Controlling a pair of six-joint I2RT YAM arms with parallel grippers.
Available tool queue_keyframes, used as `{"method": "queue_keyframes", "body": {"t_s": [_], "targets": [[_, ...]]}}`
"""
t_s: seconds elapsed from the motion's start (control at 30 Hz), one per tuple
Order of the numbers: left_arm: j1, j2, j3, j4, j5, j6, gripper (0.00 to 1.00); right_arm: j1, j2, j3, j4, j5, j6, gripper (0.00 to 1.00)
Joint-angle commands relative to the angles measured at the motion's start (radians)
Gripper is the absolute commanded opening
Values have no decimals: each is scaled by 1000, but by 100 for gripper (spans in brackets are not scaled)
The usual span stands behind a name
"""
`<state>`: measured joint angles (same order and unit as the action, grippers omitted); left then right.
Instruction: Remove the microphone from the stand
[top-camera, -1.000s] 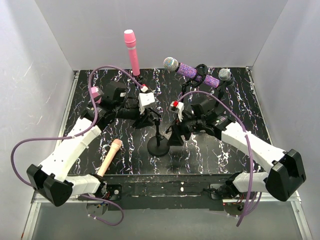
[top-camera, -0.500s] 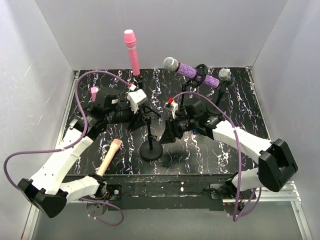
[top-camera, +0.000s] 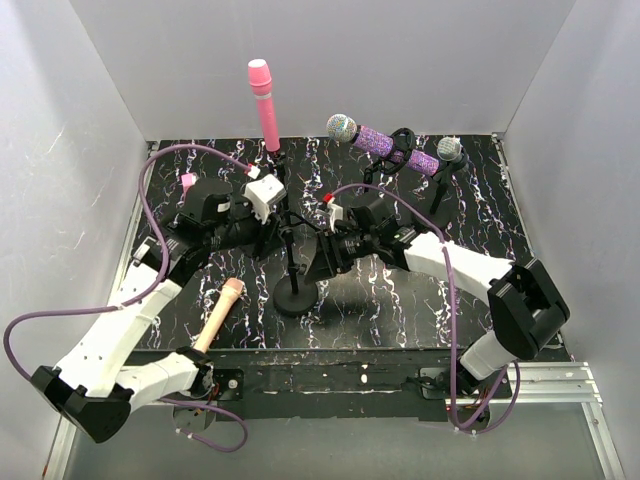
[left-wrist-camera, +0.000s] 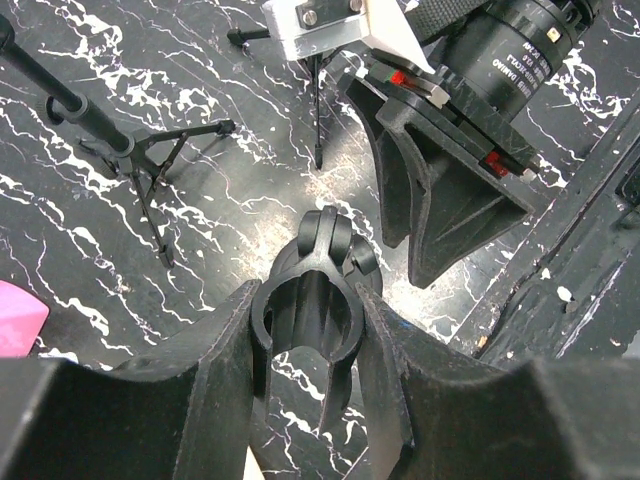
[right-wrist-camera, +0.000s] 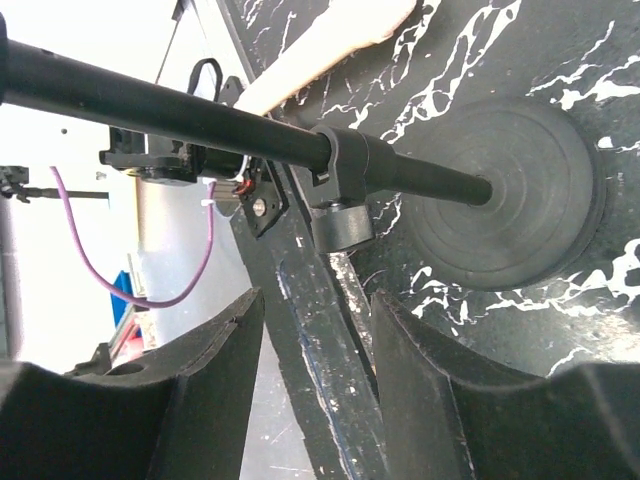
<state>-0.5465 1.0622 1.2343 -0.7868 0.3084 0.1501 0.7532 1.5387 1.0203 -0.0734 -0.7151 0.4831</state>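
Bright, even light from overhead, white walls (top-camera: 90, 120) glowing; soft shadow spilling beside the stand (top-camera: 293, 300) on the surface (top-camera: 400, 305); right wrist view blown out at left, foreground blurred

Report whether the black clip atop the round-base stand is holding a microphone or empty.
Empty: the black plastic clip shows a hollow cradle, and the peach microphone lies on the table.

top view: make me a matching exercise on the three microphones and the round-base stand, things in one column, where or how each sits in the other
Things:
1. pink microphone
2. purple microphone
3. peach microphone
4. round-base stand

Places or states:
a. lying flat, front left
b. centre, clip empty
c. upright, at the back
d. nearly level in a clip, back right

Pairs: 1-c, 2-d, 3-a, 4-b
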Motion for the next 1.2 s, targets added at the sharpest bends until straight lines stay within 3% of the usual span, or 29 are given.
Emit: {"method": "queue_keyframes", "body": {"t_s": [0.0,0.63,1.0,1.07,1.17], "targets": [[5,-59,5,23,15,5,0,-9,24,44,64,-61,77,54],[20,-93,-19,26,44,16,0,-20,170,126,190,-247,124,39],[53,-88,-21,37,52,-20,0,1,176,133,190,-233,107,29],[57,-87,-21,37,57,-24,0,8,178,135,195,-230,107,29],[60,-88,-22,35,61,-24,0,12,173,136,198,-233,107,39]]}}
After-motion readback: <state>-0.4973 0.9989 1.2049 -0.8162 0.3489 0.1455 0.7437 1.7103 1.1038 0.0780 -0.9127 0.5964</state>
